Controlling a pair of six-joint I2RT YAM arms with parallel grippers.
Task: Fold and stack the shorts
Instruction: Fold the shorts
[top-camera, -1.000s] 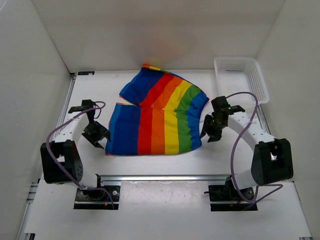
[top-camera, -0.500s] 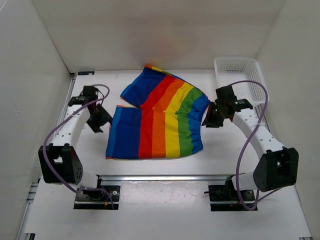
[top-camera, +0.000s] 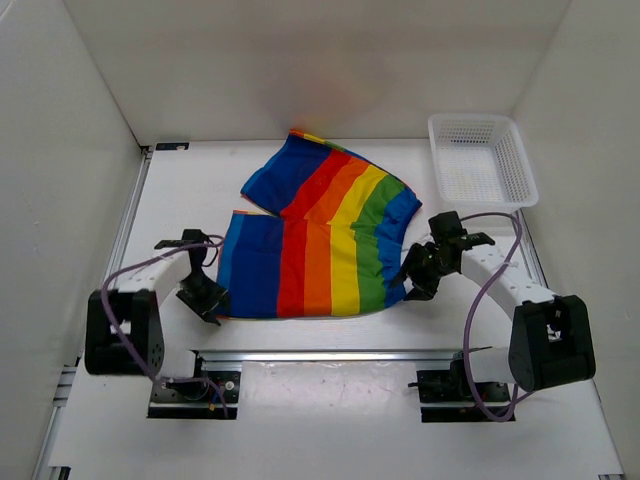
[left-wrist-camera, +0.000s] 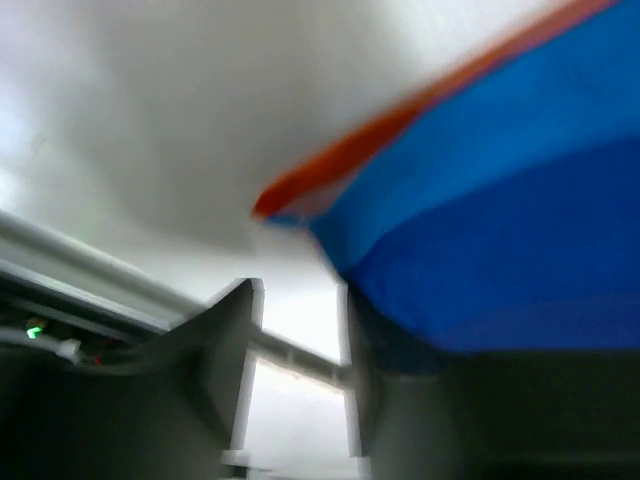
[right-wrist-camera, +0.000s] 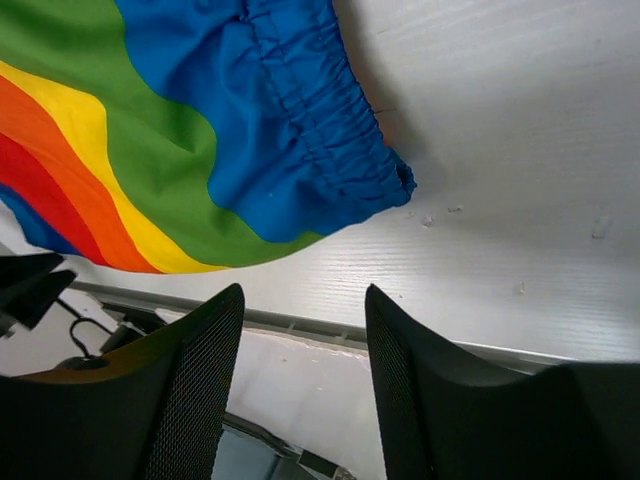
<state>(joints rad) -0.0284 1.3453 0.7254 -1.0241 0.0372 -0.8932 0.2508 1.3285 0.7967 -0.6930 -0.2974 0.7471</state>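
Pre-grasp step: left end effector (top-camera: 208, 300), right end effector (top-camera: 412, 285) gape empty beside shorts' (top-camera: 315, 245) near corners; next, likely pinch both.

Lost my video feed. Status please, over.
Left gripper open, empty, at shorts' near-left corner. Right gripper open, empty, off waistband corner. Shorts spread flat, unfolded. Basket far right, nothing in the way.

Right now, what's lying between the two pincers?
The shorts. They lie spread out between the left pincer and the right pincer. You can see that best in the top view.
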